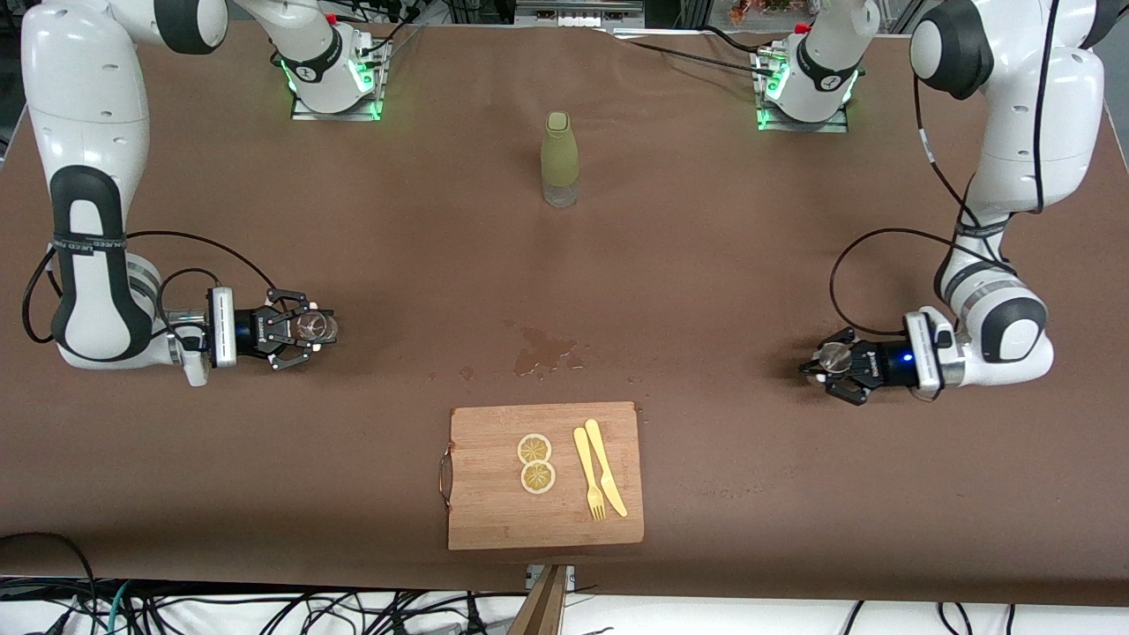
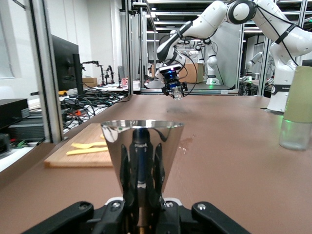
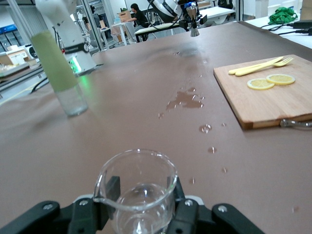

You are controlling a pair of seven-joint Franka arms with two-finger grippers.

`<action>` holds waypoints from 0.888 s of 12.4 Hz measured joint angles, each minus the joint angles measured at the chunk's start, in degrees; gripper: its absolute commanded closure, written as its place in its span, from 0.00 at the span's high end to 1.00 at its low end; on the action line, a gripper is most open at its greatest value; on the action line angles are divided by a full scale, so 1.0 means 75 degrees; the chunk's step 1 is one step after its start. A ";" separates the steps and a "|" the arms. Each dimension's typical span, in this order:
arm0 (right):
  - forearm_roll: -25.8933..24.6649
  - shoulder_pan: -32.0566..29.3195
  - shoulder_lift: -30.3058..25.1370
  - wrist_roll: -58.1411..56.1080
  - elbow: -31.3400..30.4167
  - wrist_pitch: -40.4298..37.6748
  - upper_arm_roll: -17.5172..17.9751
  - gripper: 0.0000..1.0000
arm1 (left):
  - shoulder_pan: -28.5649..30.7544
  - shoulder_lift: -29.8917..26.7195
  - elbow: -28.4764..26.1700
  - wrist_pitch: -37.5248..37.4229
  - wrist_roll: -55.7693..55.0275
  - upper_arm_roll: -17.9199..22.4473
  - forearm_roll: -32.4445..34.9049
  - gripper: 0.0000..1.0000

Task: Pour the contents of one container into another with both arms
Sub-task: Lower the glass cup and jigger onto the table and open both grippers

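Beaker (image 3: 138,190): clear glass with a spout, upright, a little clear liquid at the bottom. The right gripper (image 1: 304,329) is clamped on it, fingers tight on both sides, low over the table (image 1: 794,529) toward the right arm's end.

Steel cup (image 2: 142,146): shiny, cone-shaped, wider at the rim, upright. Can't see inside it. The left gripper (image 1: 829,362) is clamped on its narrow lower part, low over the table toward the left arm's end. Both containers sit well apart, one at each end, about midway between the base edge and the front edge.

Bottle (image 1: 559,159): stands upright on the table between the two bases, close to the base edge. Green sleeve and cap on top, clear bottom section; contents not readable.

Puddle (image 1: 542,348): wet patch on the table around the middle, with scattered drops beside it, between bottle and board.

Cutting board (image 1: 476,511): wooden, flat at the middle of the front edge, metal handle on the side toward the right arm. On it: two lemon slices (image 1: 535,463) touching each other, and beside them a yellow fork (image 1: 589,474) and yellow knife (image 1: 607,467) lying side by side, closest together at the handles.

Both arms come in low from their ends, wrists level, grippers pointing toward the table's middle.
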 measured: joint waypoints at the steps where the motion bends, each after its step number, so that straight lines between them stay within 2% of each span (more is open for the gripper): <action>1: -0.0031 -0.0126 0.0148 -0.0322 0.0000 0.0002 -0.0001 0.43 | 0.0203 0.0062 -0.0176 -0.0167 0.0206 0.0066 0.0006 0.00; 5: -0.0300 -0.0442 0.0370 -0.0898 0.0003 0.0170 -0.0004 0.44 | 0.0800 0.0444 -0.0693 -0.0900 0.1006 0.0139 0.0332 0.00; 9: -0.0685 -0.0561 0.0453 -0.0979 0.0005 0.0752 -0.0006 0.44 | 0.0826 0.0655 -0.0769 -0.1184 0.1204 0.0161 0.0500 0.00; 10: -0.0717 -0.0589 0.0457 -0.0985 0.0005 0.0845 -0.0006 0.47 | 0.0828 0.0716 -0.0770 -0.1203 0.1240 0.0211 0.0634 0.00; 11: -0.0747 -0.0611 0.0457 -0.0986 0.0006 0.0917 -0.0006 0.65 | 0.0833 0.0768 -0.0771 -0.1222 0.1268 0.0289 0.0702 0.00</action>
